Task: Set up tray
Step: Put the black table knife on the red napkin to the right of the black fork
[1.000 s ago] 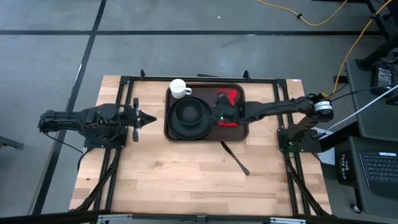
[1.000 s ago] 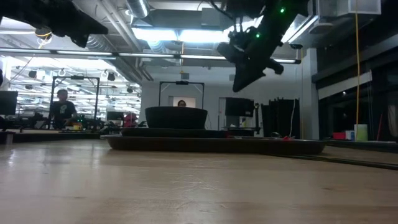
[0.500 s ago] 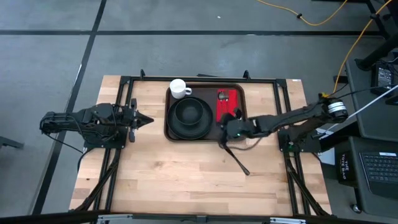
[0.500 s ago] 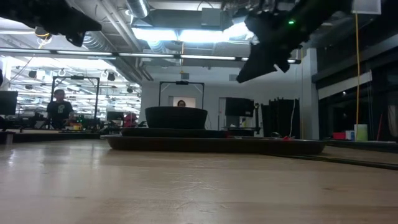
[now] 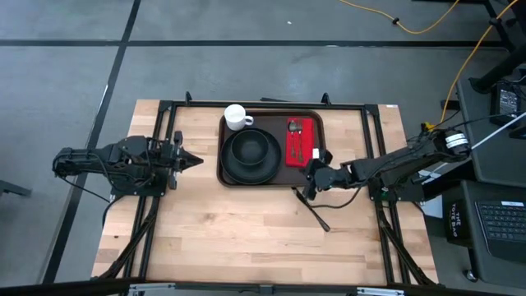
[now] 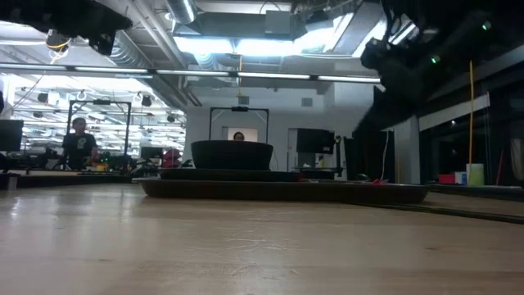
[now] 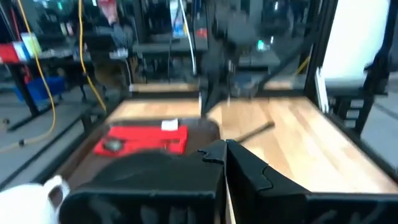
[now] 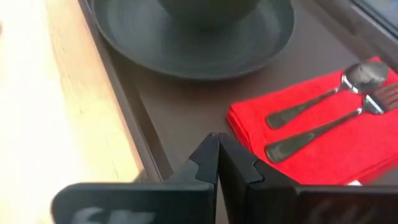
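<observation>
The dark brown tray (image 5: 314,171) lies at the table's far middle. On it sit a black plate with a bowl (image 5: 249,154), a white mug (image 5: 237,117) at its far left corner, and a red napkin (image 5: 302,141) carrying a spoon (image 8: 323,94) and a fork (image 8: 323,127). My right gripper (image 5: 308,187) is shut and hovers over the tray's near right corner, its tips (image 8: 214,142) above the near rim. My left gripper (image 5: 197,159) is shut and waits in the air left of the tray.
A dark knife (image 5: 316,215) lies slantwise on the bare wood just near of the tray's right corner, below my right gripper. Black frame rails (image 5: 374,140) run along both sides and the far edge. Open wood spans the table's near half.
My right gripper has drawn back from above the red napkin toward the table's near edge and a little right, sinking and rolling as it went, and now stands over the tray's near right corner. The napkin, spoon and fork stay put on the tray.
</observation>
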